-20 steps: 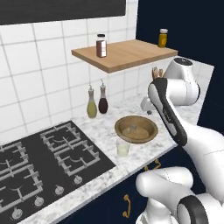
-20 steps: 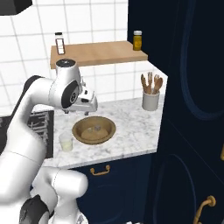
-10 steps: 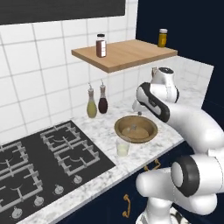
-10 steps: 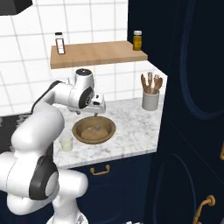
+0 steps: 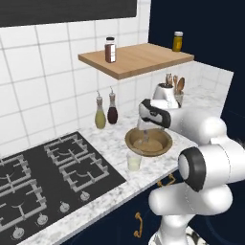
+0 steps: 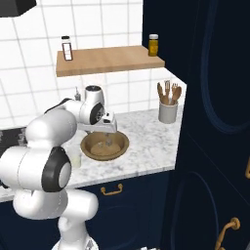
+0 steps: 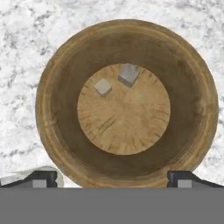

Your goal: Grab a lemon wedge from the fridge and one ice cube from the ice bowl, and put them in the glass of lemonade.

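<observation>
Claw (image 7: 112, 177) spread wide, empty, above ice bowl (image 7: 52, 131) holding two ice cubes (image 7: 128, 74); no writing legible.

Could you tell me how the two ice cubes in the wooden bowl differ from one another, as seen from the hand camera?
In the hand view, the larger ice cube looks bigger and darker grey than the smaller ice cube, which is paler. The larger one lies nearer the edge of the ice bowl's flat floor; the smaller one sits beside it, apart and not touching. Both are greyish blocks resting loose on the bowl's floor, with nothing gripping them.
</observation>
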